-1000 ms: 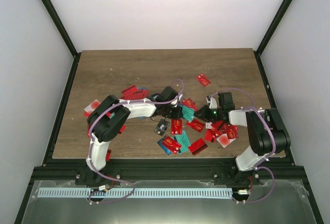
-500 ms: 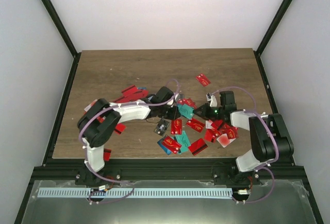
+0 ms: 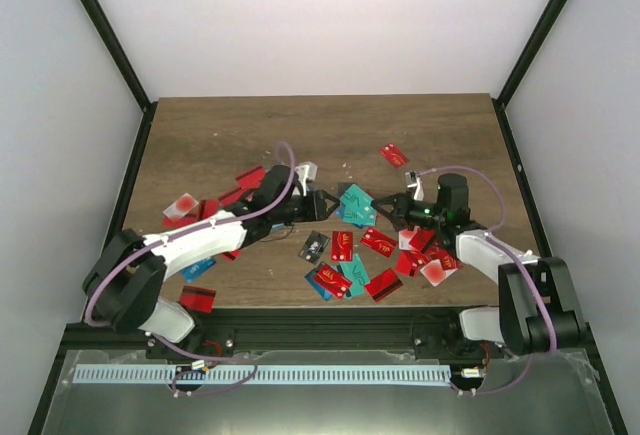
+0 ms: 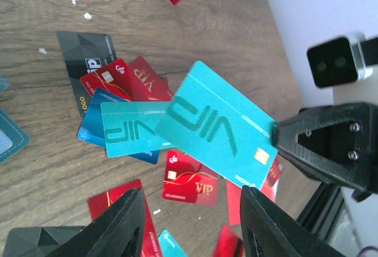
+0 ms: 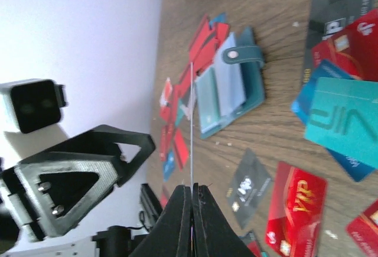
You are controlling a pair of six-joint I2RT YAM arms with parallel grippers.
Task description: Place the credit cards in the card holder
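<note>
A teal credit card point(image 3: 355, 203) hangs in the air above the table's middle, pinched at one short end by my right gripper point(image 3: 386, 205), which is shut on it. The right wrist view shows this card edge-on point(image 5: 191, 127) rising from the closed jaws. In the left wrist view the same teal card point(image 4: 218, 130) fills the centre. My left gripper point(image 4: 195, 221) stands open just short of it, with nothing between its fingers. The card holder point(image 5: 233, 83) lies open on the wood, teal with a dot clasp. Several red, teal and black credit cards point(image 3: 345, 245) lie scattered.
One red card point(image 3: 395, 155) lies apart toward the back right. More red cards point(image 3: 215, 205) lie under and beside the left arm, and one point(image 3: 198, 298) sits near the front edge. Black frame posts and white walls border the table.
My left gripper has opened and let go of the teal card, and the left arm has risen. My right gripper has shut on the card and moved slightly farther back.
</note>
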